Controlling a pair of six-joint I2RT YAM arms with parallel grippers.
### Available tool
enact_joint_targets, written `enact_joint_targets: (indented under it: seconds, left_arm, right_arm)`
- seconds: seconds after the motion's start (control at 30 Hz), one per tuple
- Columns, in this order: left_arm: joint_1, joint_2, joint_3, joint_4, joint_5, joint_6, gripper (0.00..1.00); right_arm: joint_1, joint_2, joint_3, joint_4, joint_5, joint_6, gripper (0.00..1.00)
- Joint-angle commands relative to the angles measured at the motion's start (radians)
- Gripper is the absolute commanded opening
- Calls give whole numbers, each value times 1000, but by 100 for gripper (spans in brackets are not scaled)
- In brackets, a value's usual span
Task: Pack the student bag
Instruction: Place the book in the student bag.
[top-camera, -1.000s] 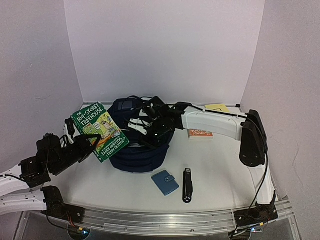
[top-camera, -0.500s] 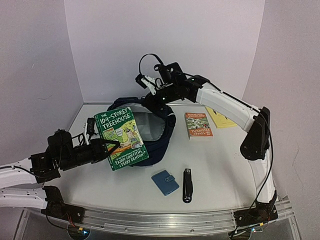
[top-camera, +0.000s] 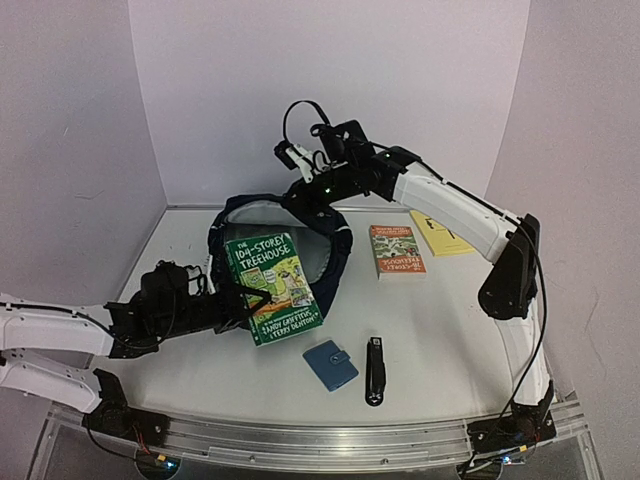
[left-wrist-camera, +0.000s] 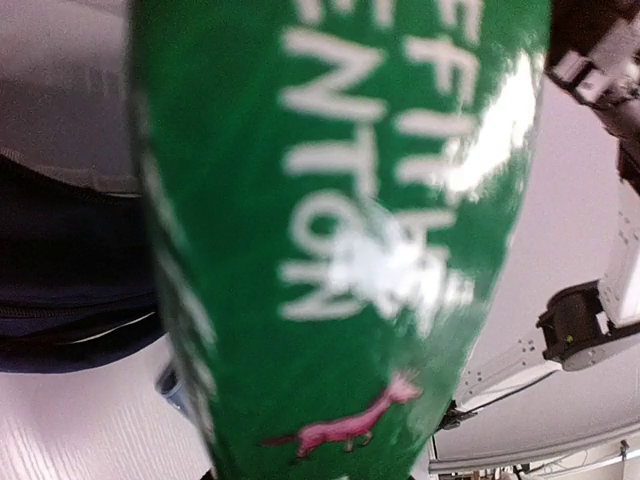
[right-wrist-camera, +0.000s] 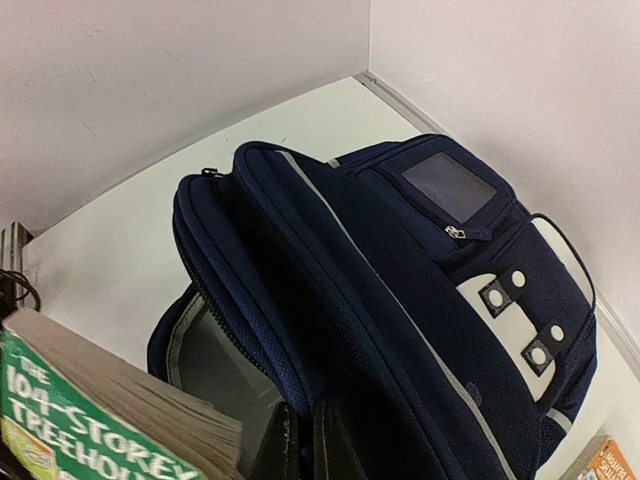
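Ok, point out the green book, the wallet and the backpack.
green book (top-camera: 272, 288): top view, middle of the front cover.
wallet (top-camera: 330, 364): top view, middle of its blue cover.
backpack (right-wrist-camera: 400, 280): right wrist view, navy front panel.

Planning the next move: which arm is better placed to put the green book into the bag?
Left. The left gripper holds the green book at the bag's open mouth; the right gripper is shut on the bag's rim, holding it open.

green book (top-camera: 272, 288) blocks the near half of the student bag (top-camera: 338, 260) opening
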Motion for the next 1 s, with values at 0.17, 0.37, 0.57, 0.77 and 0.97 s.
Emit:
enact_joint_targets:
  seconds: [0.17, 0.37, 0.57, 0.77, 0.97]
  left_arm:
    - [99, 163, 107, 306, -106, -214, 0]
    - [170, 131, 85, 243, -271, -377, 0]
    - [171, 199, 164, 131, -339, -481, 0]
    - [168, 398, 219, 337, -264, -509, 0]
    - [155, 546, 253, 543, -310, -511, 0]
  right_arm:
    - [39, -83, -52, 106, -72, 8, 0]
    - [54, -104, -89, 107, -86, -4, 0]
    - [70, -106, -81, 107, -103, -3, 0]
    - [88, -93, -61, 108, -108, -2, 0]
    - [112, -81, -43, 106, -119, 0, 0]
